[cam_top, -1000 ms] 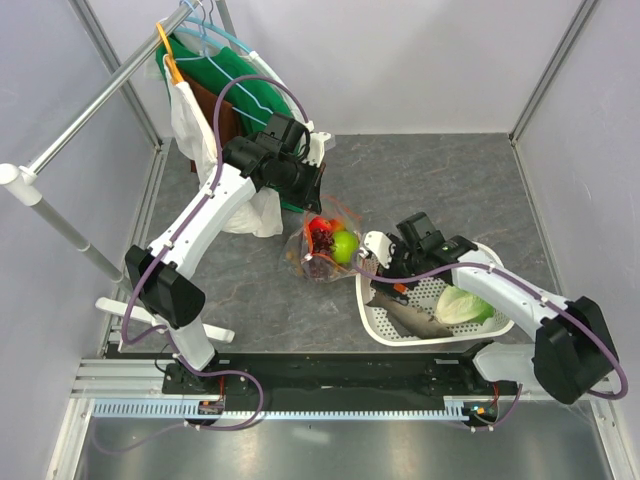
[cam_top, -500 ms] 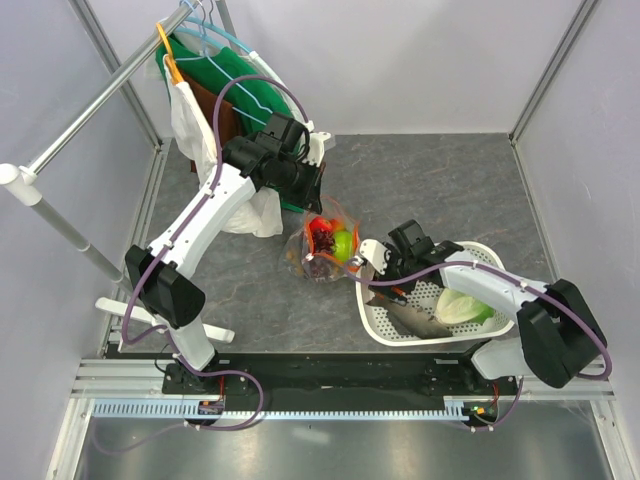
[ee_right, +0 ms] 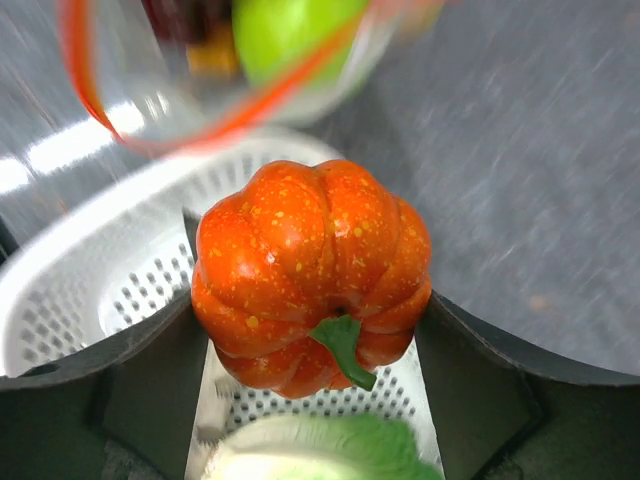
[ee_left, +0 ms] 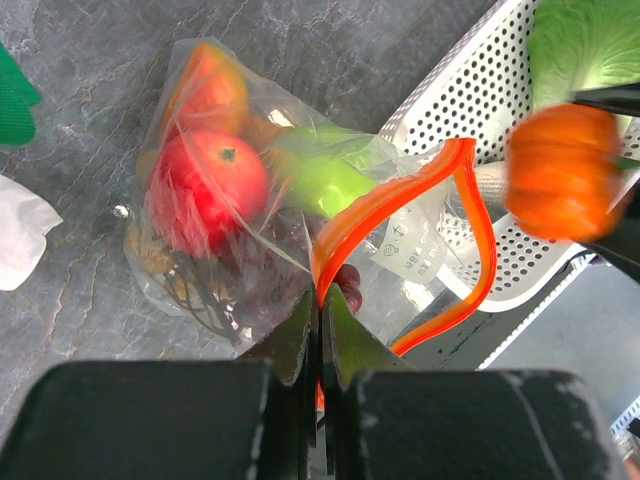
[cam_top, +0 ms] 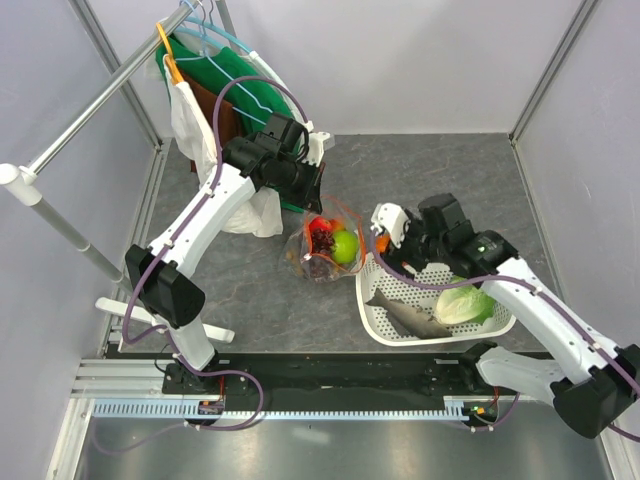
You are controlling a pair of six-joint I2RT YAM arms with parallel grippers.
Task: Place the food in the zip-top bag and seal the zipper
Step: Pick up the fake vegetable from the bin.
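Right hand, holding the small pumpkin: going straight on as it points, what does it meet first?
Probably the zipper of the open zip-top bag, just beyond the white basket; the pumpkin would touch first. Depth is unclear.

One bag [ee_left: 405, 245], one basket [ee_left: 450, 105], one pumpkin [ee_right: 310, 265], one lettuce [cam_top: 462, 303], one fish [cam_top: 412, 318], one red apple [ee_left: 210, 185], one green apple [cam_top: 345, 246].

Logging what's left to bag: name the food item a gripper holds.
The orange pumpkin, clamped in the right gripper; the fish and lettuce lie in the basket, the red apple and green apple sit inside the bag.
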